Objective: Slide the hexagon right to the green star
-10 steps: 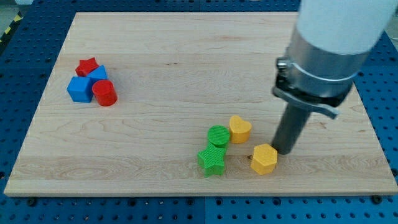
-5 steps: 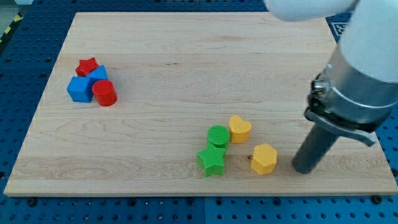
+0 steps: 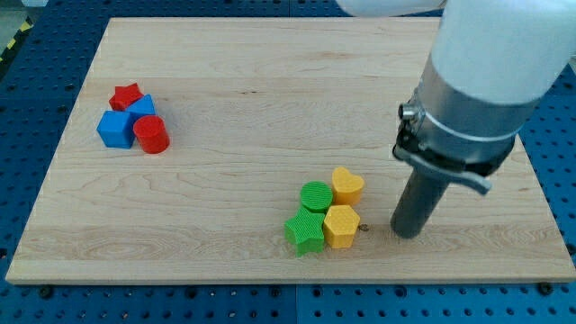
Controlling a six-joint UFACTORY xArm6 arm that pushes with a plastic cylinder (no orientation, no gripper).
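Yellow hexagon (image 3: 341, 226) sits left of my tip (image 3: 407, 233), apart from it, touching the green star (image 3: 306, 232); no opening fingers show, so its state is untellable.

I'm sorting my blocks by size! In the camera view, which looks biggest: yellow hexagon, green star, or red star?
1. yellow hexagon and green star: look about alike, touching.
2. red star: smallest, but it is farther up the view, so unsure.
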